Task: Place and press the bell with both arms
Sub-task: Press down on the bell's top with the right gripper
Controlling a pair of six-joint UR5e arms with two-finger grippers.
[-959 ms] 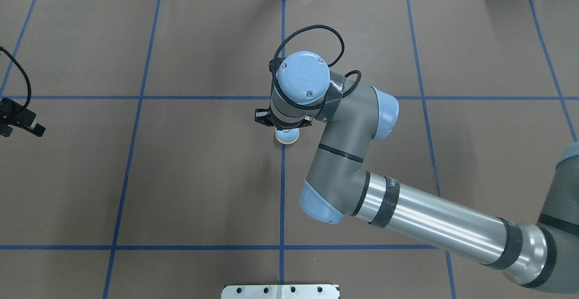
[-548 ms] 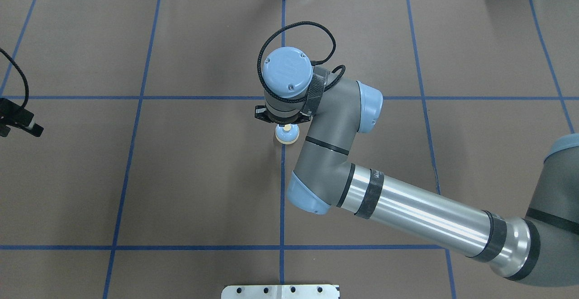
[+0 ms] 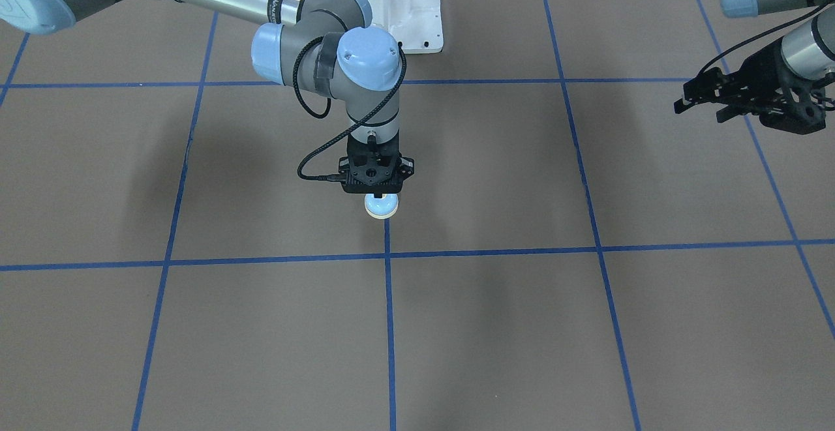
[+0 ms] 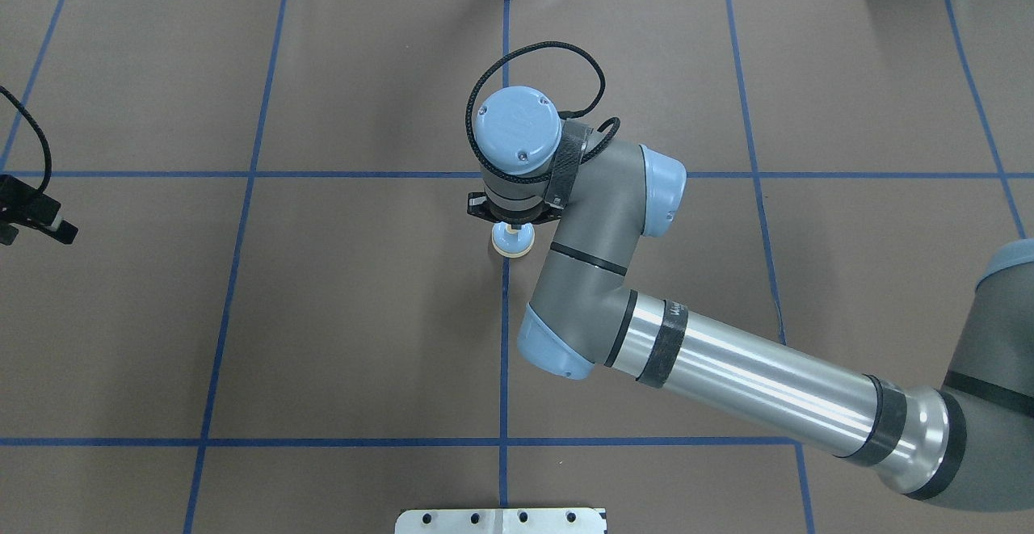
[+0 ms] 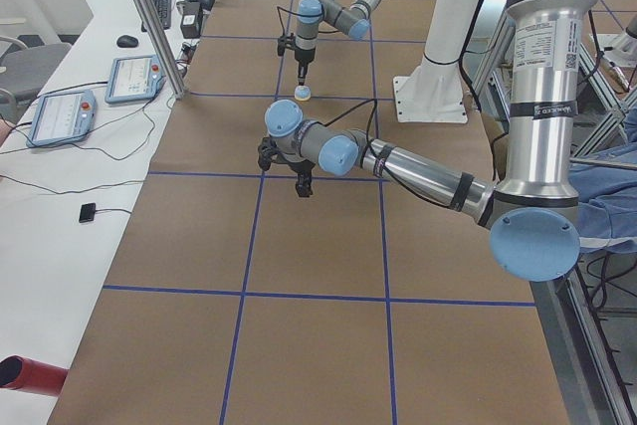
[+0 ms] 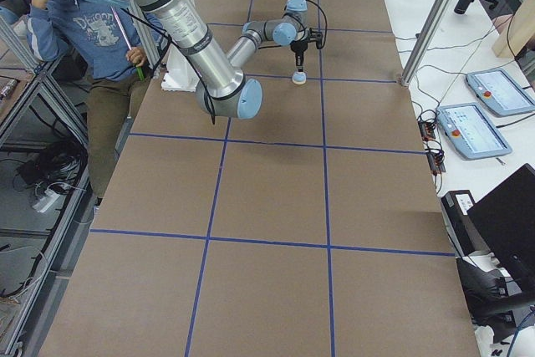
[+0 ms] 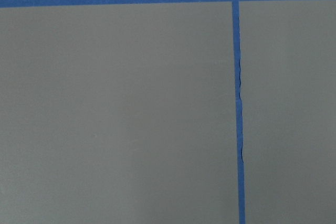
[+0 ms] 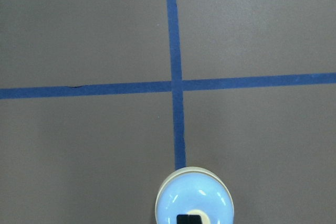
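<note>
- Small lettering is running along the right arm (image 4: 751, 376) beside a black band on its silver tube, too small to read; a printed label on the left arm's (image 5: 542, 77) upright tube is just as illegible.
- The bell (image 4: 513, 245) is sitting upright on the brown table (image 4: 323, 316), with its axis vertical and its cream button (image 4: 514, 230) pointing straight up.
- It is resting on the central blue tape line (image 4: 504, 340), near a crossing of lines and about mid-table.
- The right gripper (image 8: 190, 219) is pointing straight down over the bell, fingers clenched together into one black tip that is touching the button rather than grasping the dome.
- The left gripper (image 3: 701, 110) is hanging above the table well apart from the bell, jaws released and spread, holding nothing.
</note>
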